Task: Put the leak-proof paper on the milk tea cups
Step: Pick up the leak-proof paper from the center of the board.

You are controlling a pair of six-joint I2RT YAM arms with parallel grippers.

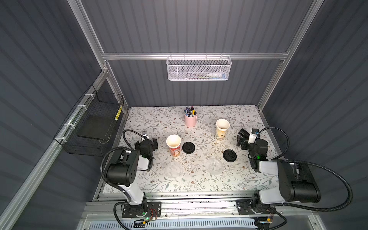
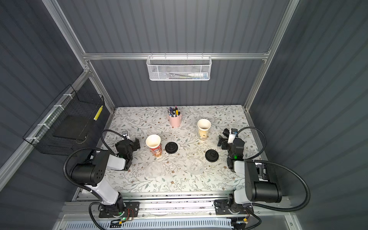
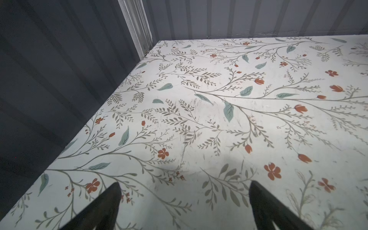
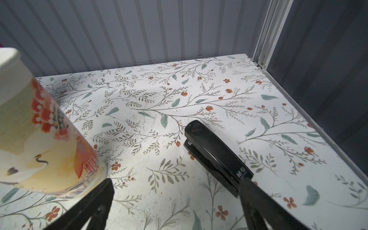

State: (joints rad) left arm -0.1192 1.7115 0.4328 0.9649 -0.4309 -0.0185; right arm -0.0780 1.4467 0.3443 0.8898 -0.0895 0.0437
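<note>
Film sheets (image 1: 173, 169) are lying near uncovered cups (image 1: 174, 145); we are seeing left gripper (image 3: 185, 184) and right gripper (image 4: 177, 181) spread, empty.

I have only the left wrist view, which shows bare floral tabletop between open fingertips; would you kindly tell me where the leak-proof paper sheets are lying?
Observer: In both top views they lie flat on the table, apart from each other. One film sheet is just nearer the robot than the red-orange cup, and the other film sheet is close to a black lid.
Operator: Thank you. Is either cup covered yet?
Observer: No. The red-orange cup and the pale cup both stand upright with open, uncovered mouths.
</note>
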